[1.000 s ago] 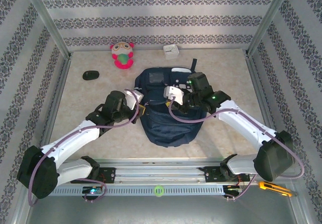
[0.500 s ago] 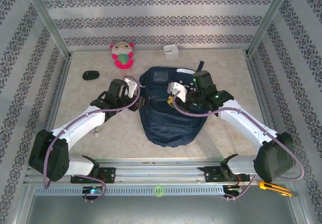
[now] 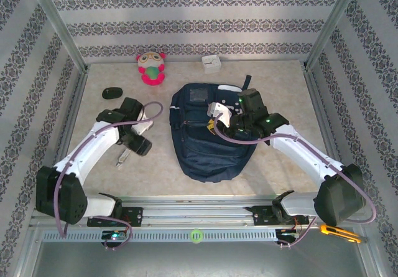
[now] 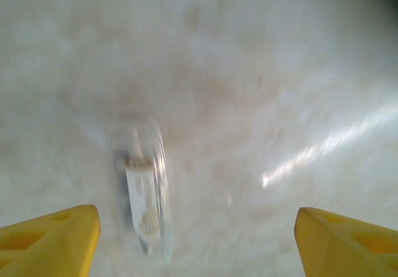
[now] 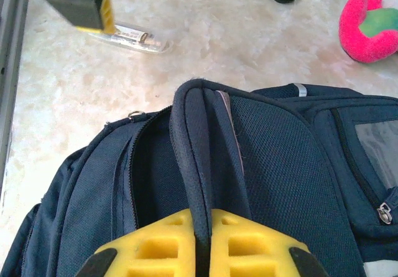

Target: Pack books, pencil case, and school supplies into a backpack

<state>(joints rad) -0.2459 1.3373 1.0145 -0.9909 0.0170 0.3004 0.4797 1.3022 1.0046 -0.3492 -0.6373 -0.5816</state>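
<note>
- Clamping a navy fabric edge of the backpack (image 3: 208,137), the right pincer (image 5: 202,246) was clenched on it, its yellow pads (image 5: 155,246) pressed to either side.
- The backpack lay flat in the middle of the surface (image 3: 280,96).
- The left pincer (image 4: 199,239) hung released, jaws wide apart and holding nothing, over the surface left of the backpack.
- A small clear item (image 4: 146,196), blurred, lay on the surface beneath it.
- A plush toy (image 3: 151,68), a black oval object (image 3: 112,93) and a small white box (image 3: 211,62) sat near the far edge.
</note>
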